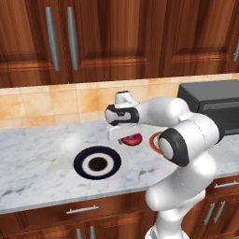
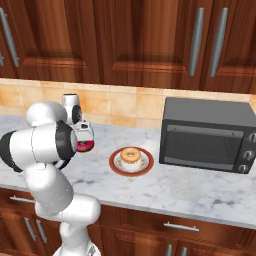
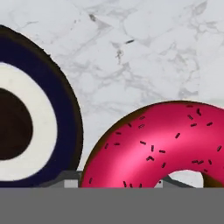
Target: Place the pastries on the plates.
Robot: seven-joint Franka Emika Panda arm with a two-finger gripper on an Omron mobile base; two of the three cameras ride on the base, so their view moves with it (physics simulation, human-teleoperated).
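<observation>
Fingers (image 1: 127, 138) clamped on pink doughnut (image 3: 162, 146), centre frame; tan doughnut (image 2: 131, 155) already plated. Next: carry lower-left onto navy plate (image 1: 83, 160).

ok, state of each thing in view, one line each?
gripper: shut on the pink doughnut
pink doughnut: held, beside the dark plate, not on it
dark plate: on the counter, empty
glazed doughnut: lying on the red-rimmed plate
red-rimmed plate: on the counter, holds the glazed doughnut
toaster oven: door closed
</observation>
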